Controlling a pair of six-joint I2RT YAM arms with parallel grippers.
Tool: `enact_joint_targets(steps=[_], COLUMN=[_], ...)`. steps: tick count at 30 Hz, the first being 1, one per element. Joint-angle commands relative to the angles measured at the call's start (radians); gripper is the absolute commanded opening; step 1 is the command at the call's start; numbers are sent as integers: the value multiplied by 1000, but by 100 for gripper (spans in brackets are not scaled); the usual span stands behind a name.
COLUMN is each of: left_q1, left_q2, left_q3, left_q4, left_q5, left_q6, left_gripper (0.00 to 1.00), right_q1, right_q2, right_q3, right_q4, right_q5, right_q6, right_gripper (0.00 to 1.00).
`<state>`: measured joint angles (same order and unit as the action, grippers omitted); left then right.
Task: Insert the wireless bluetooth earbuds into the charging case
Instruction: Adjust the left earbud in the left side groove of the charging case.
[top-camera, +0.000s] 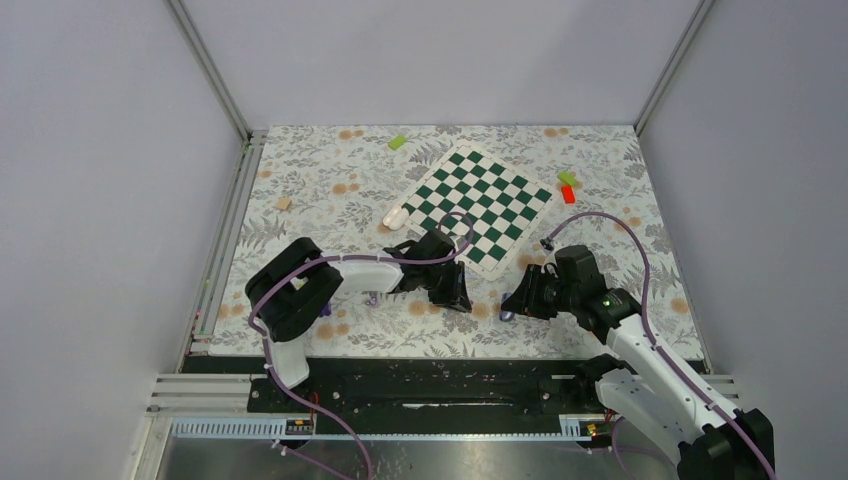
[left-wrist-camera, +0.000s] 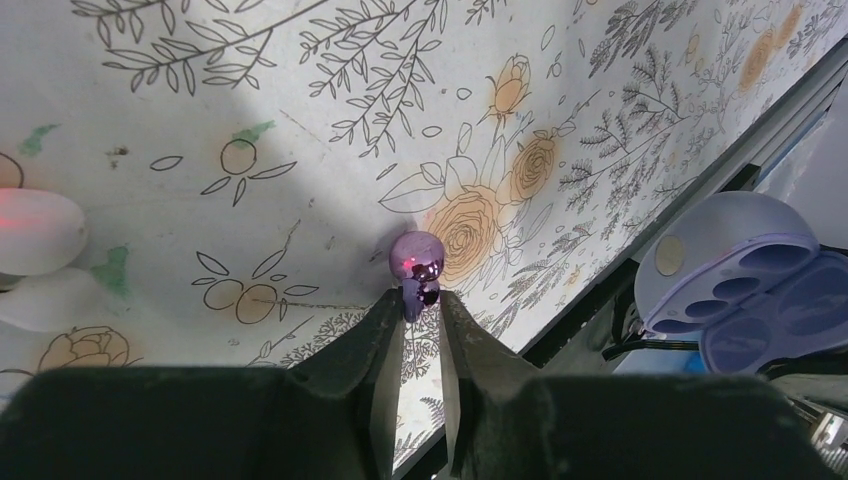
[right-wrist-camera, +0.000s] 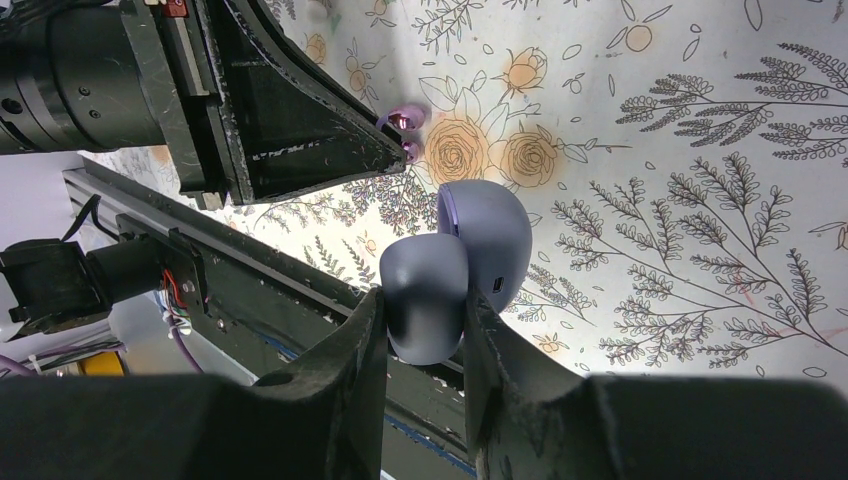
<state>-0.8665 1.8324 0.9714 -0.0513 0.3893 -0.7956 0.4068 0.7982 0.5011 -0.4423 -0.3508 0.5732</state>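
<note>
A glossy purple earbud lies on the floral mat at the tip of my left gripper. Its stem sits in the narrow gap between the parted fingertips. The right wrist view shows the same earbud at the left fingers' point. The charging case is lavender and hinged open, with a port on its side. My right gripper is shut on one half of it, just right of the earbud. The case's recessed wells face the left wrist camera. From above, both grippers meet near the mat's front edge.
A green-and-white chessboard lies behind the grippers, with a white oval thing at its left corner. Small green, green-and-red and tan blocks are scattered at the back. The black front rail runs close below.
</note>
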Motion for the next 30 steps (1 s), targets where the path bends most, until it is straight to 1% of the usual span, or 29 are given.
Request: enact_joint_targets(steps=[1,4,8,15,26,28,30], left_q1=[4,4,5,16,22,22,22], left_q2=[3,2,-1,-19,-18,-23,-27], left_q3=[-1,0,-6,-42,-59,-65,-70], left_q4=[46,44,44,101,123,132,142], left_q5=[23,21,23,40,35,32,28], left_q6=[-13,-16,-21,-59,-83,-90,-97], left_gripper=[19,16,19,19,22,22,18], right_q1=[6,6,7,6,6,6,6], right_q2=[3,8,9,9,23,26,28], right_q3=[0,1,2,0,1,2,1], right_q4=[24,25,26,26,27,29,31], right_q5=[2,-3,-4,-7,-14,-17,-18], right_q6=[0,0,2,4,7,7,7], right_gripper=[0,0,0,0,0,0,0])
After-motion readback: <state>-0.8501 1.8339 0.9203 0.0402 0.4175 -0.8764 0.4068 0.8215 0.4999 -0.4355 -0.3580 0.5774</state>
